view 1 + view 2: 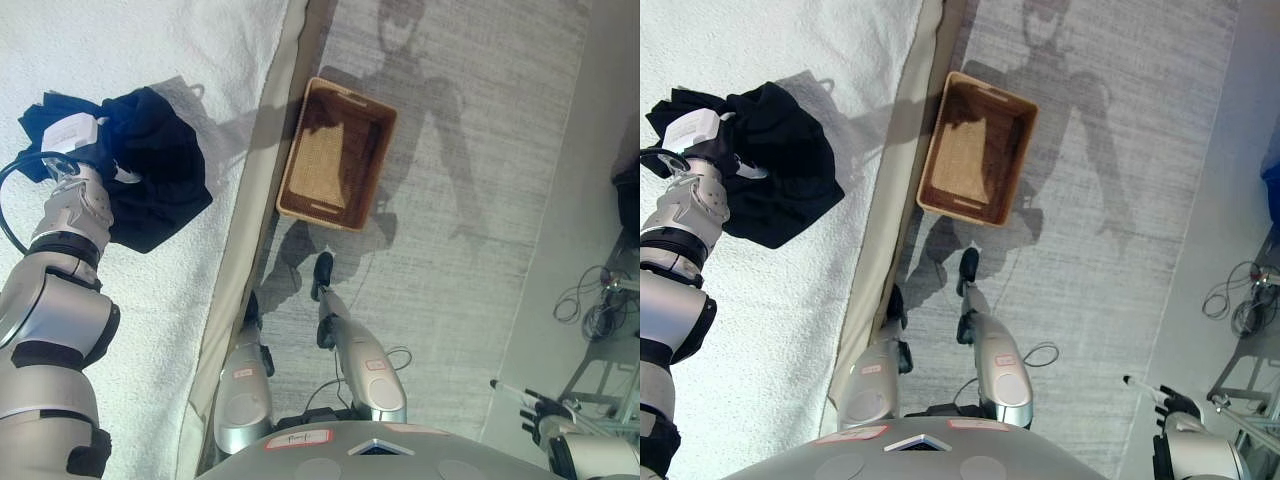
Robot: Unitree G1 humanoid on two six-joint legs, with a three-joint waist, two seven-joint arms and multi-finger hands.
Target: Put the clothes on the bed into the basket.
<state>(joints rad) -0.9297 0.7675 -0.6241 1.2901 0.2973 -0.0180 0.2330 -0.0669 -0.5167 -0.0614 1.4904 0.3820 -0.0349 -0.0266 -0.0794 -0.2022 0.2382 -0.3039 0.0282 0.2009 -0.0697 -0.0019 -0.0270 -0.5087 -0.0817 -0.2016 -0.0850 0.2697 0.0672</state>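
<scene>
The left arm reaches forward, its robot hand (95, 160) hidden in fabric; the right robot hand (1162, 402) hangs low, fingers extended

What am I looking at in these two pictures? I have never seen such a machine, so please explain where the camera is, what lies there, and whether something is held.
Both pictures come from one stereo camera on a humanoid robot's head, looking down; they show the same scene from slightly different positions. On the left is a bed with a white cover. A dark garment lies on it in a heap. The robot's left hand has reached into this cloth; its fingers are hidden there, so I cannot say if it grips. On the grey carpet beside the bed stands an empty woven basket, where the clothes should go. The right hand shows at the lower right, above the floor, and holds nothing.
</scene>
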